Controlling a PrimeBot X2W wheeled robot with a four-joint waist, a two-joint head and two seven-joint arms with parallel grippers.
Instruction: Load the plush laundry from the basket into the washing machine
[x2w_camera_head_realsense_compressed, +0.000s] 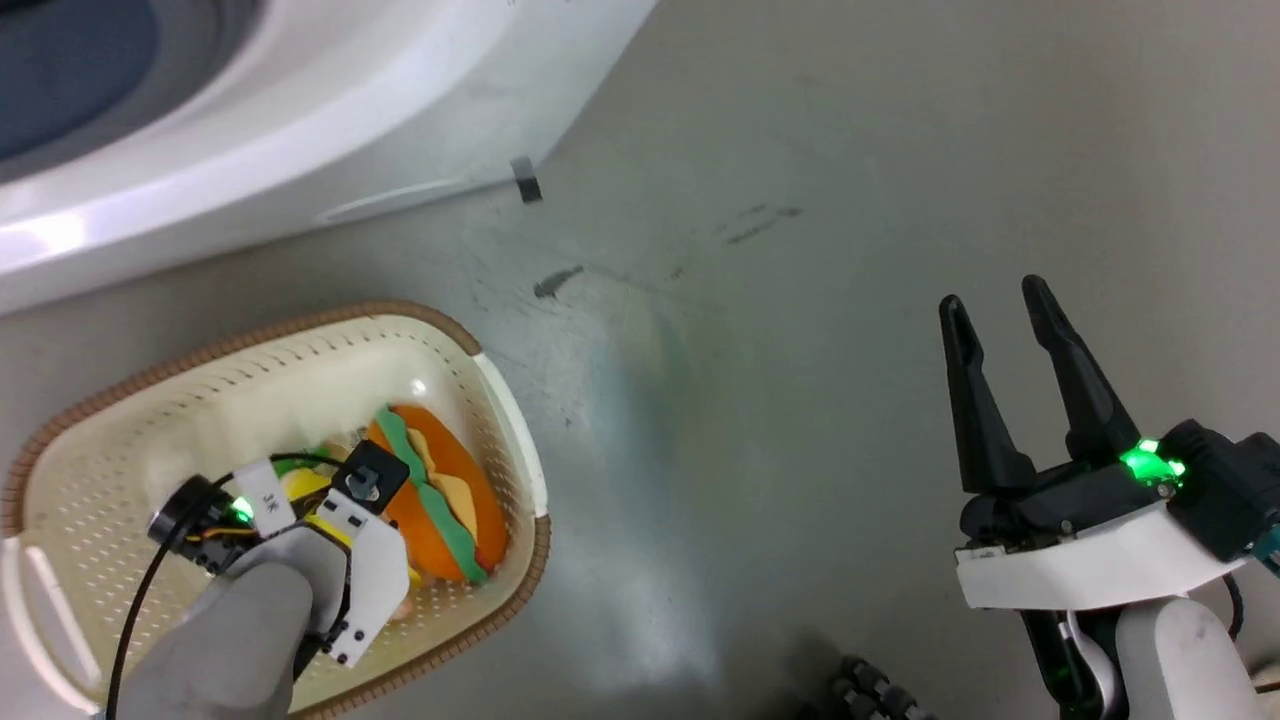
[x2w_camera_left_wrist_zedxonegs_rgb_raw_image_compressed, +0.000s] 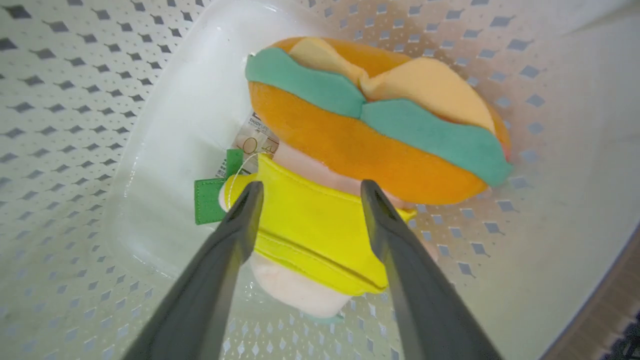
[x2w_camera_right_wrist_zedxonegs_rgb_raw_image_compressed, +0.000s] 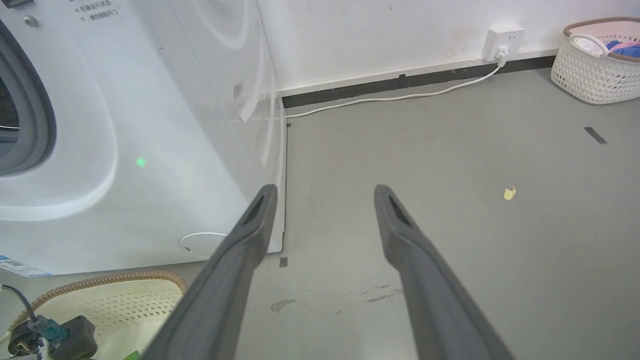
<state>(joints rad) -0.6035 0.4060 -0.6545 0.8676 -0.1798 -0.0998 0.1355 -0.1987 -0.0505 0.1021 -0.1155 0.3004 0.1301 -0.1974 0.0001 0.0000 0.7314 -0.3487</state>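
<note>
- Reaching into the cream-white perforated plastic basket (x2w_camera_left_wrist_zedxonegs_rgb_raw_image_compressed: 75, 100), left tool (x2w_camera_left_wrist_zedxonegs_rgb_raw_image_compressed: 311, 187) spread wide and empty, straddling the yellow plush with peach-pink round part (x2w_camera_left_wrist_zedxonegs_rgb_raw_image_compressed: 310, 230).
- Touching it, the orange bun-shaped sandwich plush (x2w_camera_left_wrist_zedxonegs_rgb_raw_image_compressed: 360, 155).
- Hovering apart, right tool (x2w_camera_head_realsense_compressed: 992, 292), open, empty.
- Likely next: closing on the yellow plush, lifting toward the large white washing machine (x2w_camera_head_realsense_compressed: 300, 130).

Yellow plush (x2w_camera_left_wrist_zedxonegs_rgb_raw_image_compressed: 310, 227) partly hidden behind sandwich plush (x2w_camera_left_wrist_zedxonegs_rgb_raw_image_compressed: 370, 150).

Orange sandwich plush (x2w_camera_left_wrist_zedxonegs_rgb_raw_image_compressed: 360, 150), yellow plush (x2w_camera_left_wrist_zedxonegs_rgb_raw_image_compressed: 310, 225) touching, inside basket (x2w_camera_head_realsense_compressed: 110, 470).
</note>
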